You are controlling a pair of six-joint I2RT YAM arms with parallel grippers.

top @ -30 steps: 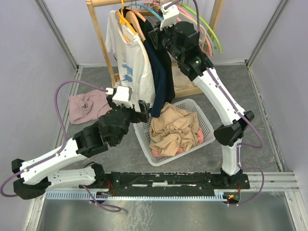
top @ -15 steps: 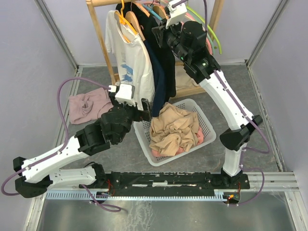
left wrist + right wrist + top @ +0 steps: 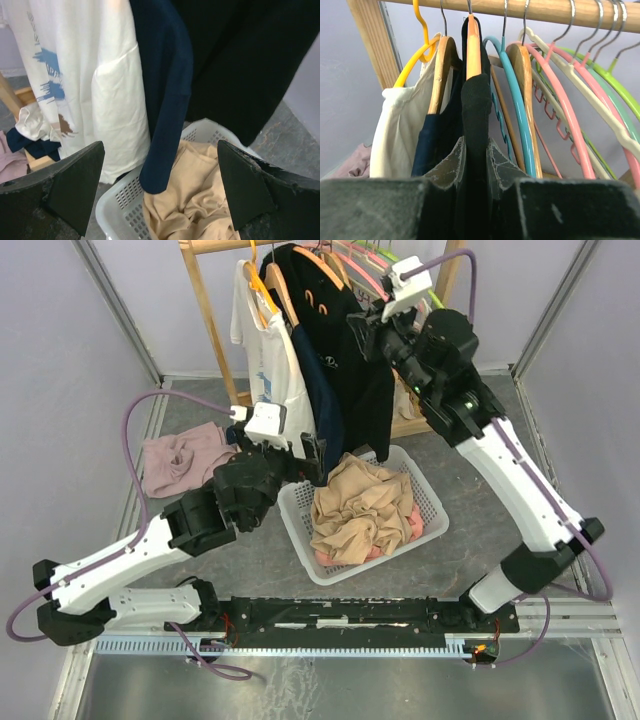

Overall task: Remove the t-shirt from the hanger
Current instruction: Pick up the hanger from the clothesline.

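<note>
Two prints show, neither legible: small white lettering on the chest of the black t-shirt (image 3: 345,370) and a blue splash on the white t-shirt (image 3: 100,75). The right gripper (image 3: 475,162), its fingers (image 3: 451,167) pressed together on a fold of the black t-shirt, grips the cloth just below the shoulder of its orange wooden hanger (image 3: 473,45). The hanger hooks over the wooden rail (image 3: 530,7) among coloured hangers (image 3: 517,110). The right arm reaches high and forward, elbow out to the right, wrist turned left toward the rack. The left gripper (image 3: 160,150) stands wide apart and holds nothing, its fingers framing the hem of a navy garment (image 3: 167,100) that hangs between the white and black shirts. The left arm stretches low from the left, wrist raised toward the hanging hems. Below sits a white basket (image 3: 432,508) heaped with beige cloth (image 3: 355,505); a pink garment (image 3: 180,455) lies on the grey table (image 3: 470,570) to the left.
</note>
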